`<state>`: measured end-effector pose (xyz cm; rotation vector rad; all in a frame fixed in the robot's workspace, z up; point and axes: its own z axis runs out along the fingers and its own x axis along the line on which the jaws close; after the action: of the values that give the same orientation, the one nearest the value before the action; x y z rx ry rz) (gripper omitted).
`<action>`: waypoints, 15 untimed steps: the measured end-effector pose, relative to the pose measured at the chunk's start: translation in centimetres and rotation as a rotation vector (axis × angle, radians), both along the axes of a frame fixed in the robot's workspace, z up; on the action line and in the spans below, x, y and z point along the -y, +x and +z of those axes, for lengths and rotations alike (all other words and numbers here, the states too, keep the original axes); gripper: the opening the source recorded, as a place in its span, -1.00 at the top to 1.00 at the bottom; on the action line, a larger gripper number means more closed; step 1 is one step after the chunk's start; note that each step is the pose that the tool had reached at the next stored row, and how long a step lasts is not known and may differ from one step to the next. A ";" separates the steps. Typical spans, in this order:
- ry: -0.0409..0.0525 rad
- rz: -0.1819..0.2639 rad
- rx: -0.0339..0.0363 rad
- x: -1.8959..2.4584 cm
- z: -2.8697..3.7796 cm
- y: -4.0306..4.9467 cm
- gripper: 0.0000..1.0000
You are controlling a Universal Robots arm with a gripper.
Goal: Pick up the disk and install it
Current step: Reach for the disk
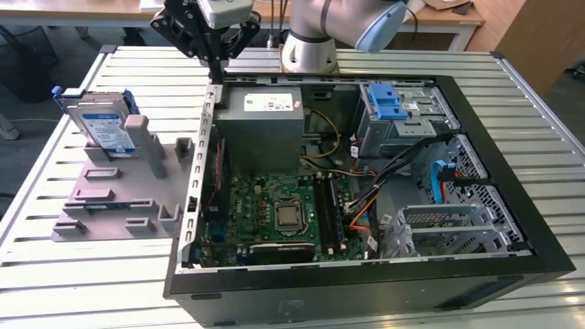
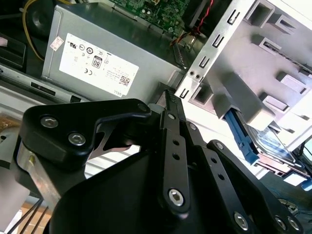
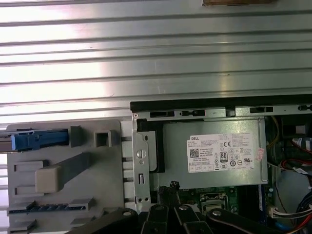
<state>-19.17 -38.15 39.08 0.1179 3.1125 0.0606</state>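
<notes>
Claw (image 1: 218,70): pinched together, empty, above the case (image 1: 366,301) corner.
Disk (image 1: 103,129): upright in the grey holder (image 1: 119,199) on my worktop (image 1: 73,288), well apart.
Handling: rigid, weighty, shock-sensitive, I judge; grip its narrow edges.

Right below the gripper (image 1: 216,72) stands the computer case's side wall (image 1: 207,157), with the power supply (image 1: 265,116) just beside it. From the gripper toward the disk (image 1: 101,127), the room above the grey holder (image 1: 114,205) is open.
</notes>
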 end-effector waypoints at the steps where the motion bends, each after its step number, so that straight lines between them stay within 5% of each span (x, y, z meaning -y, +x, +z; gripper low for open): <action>1: 0.0000 0.000 0.0000 -0.02 -0.01 -0.08 0.79; 15: 0.0000 0.000 0.0000 -0.24 -0.09 -1.27 0.79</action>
<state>-20.44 -37.91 38.99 0.1180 3.1126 0.0607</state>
